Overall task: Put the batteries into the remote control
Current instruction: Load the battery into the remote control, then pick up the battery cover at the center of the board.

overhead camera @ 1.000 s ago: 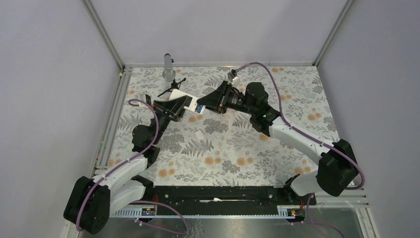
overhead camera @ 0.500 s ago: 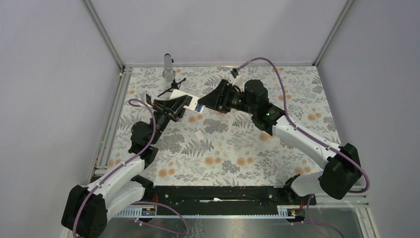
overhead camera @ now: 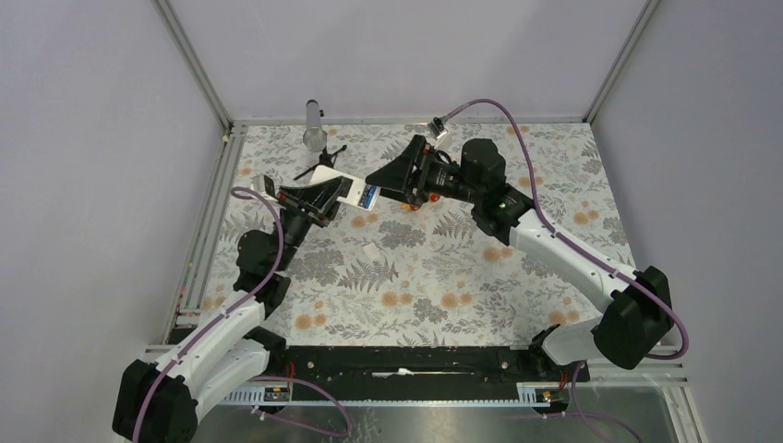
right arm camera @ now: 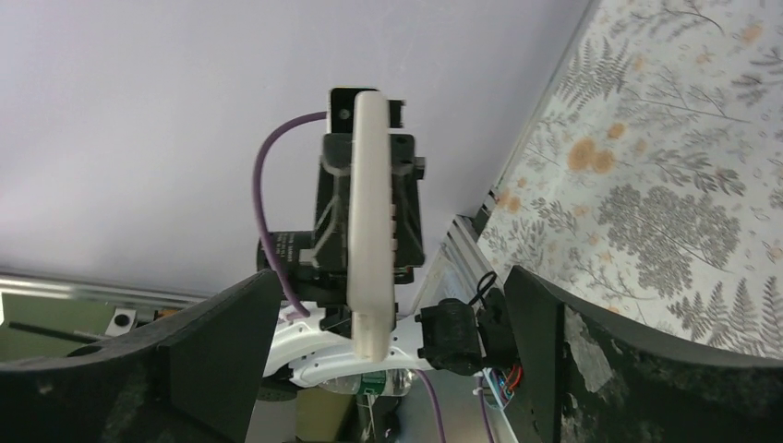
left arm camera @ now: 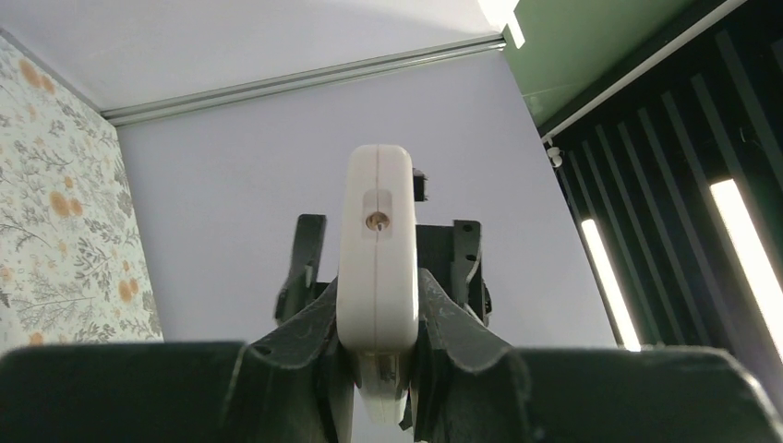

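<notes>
remote control (left arm camera: 379,263) edge-on, blue battery (overhead camera: 370,195) tiny, indistinct

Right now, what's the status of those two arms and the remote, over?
Left gripper shut on the remote control. Right gripper open, facing its free end, not touching. Blue battery at that end. Nothing between them.

The worktop (overhead camera: 443,277) is white with grey fern leaves and little orange flowers all over it, and the walls (overhead camera: 397,55) around it are a pale purple-grey. The remote control (overhead camera: 338,187) is plain white with a blue battery (overhead camera: 370,196) showing at one end, and the small cover piece (overhead camera: 371,251) is white too. The left arm (overhead camera: 222,328) and the right arm (overhead camera: 563,254) are white and black with purple cables (right arm camera: 258,198), and their fingers (left arm camera: 462,341) are black.
</notes>
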